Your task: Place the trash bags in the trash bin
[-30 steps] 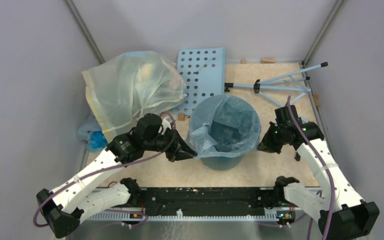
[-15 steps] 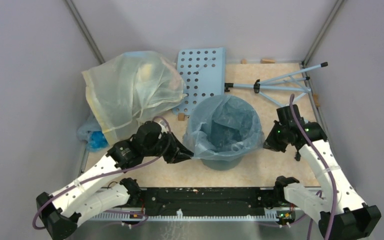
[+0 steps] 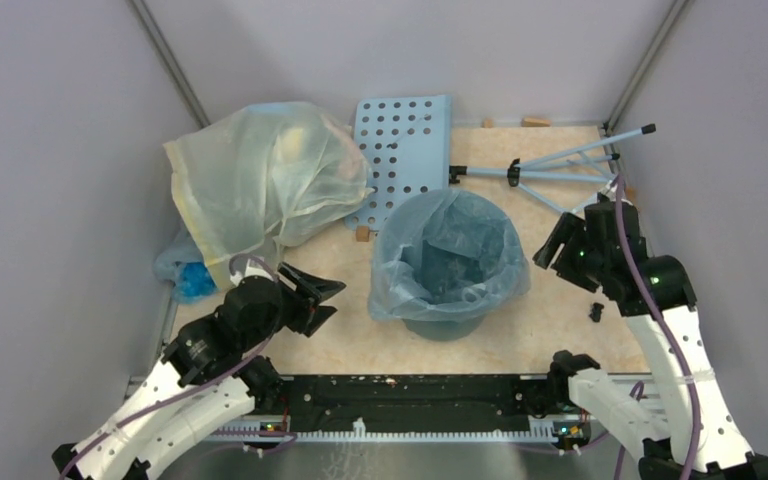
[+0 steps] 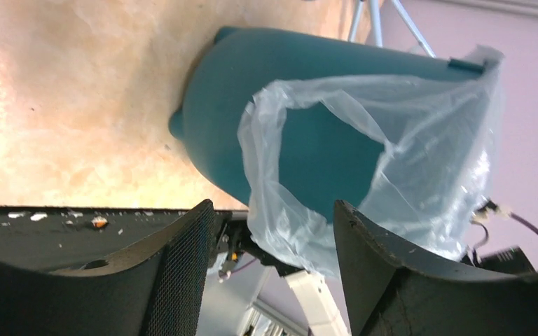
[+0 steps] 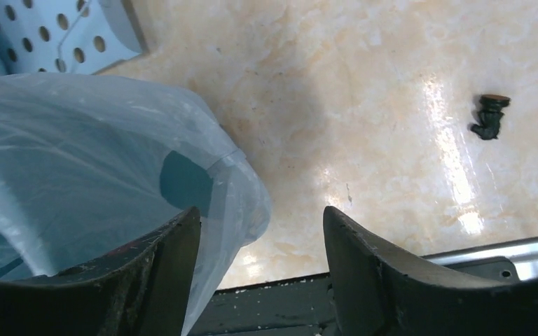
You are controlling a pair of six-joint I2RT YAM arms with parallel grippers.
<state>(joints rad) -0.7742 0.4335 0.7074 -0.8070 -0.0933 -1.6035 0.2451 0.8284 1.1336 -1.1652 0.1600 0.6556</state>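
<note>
The dark teal trash bin (image 3: 446, 322) stands upright at the middle of the table. A pale blue trash bag (image 3: 447, 250) lines it, its edge folded out over the rim and hanging down the sides. My left gripper (image 3: 328, 298) is open to the left of the bin, clear of the bag. In the left wrist view the bin (image 4: 217, 112) and the draped bag (image 4: 420, 168) lie beyond the open left gripper (image 4: 273, 208). My right gripper (image 3: 552, 250) is open just right of the bin. The right wrist view shows the bag (image 5: 77, 168) beside the empty right gripper (image 5: 260, 213).
A large yellowish bag (image 3: 260, 185) with stuff inside fills the back left. A light blue perforated panel (image 3: 405, 150) leans behind the bin. A blue folding stand (image 3: 570, 165) lies at the back right. A small black part (image 3: 596, 312) sits near the right arm.
Both grippers have opened, let go of the bag's edge and drawn back from the bin, the left one to the left and nearer, the right one to the right.
</note>
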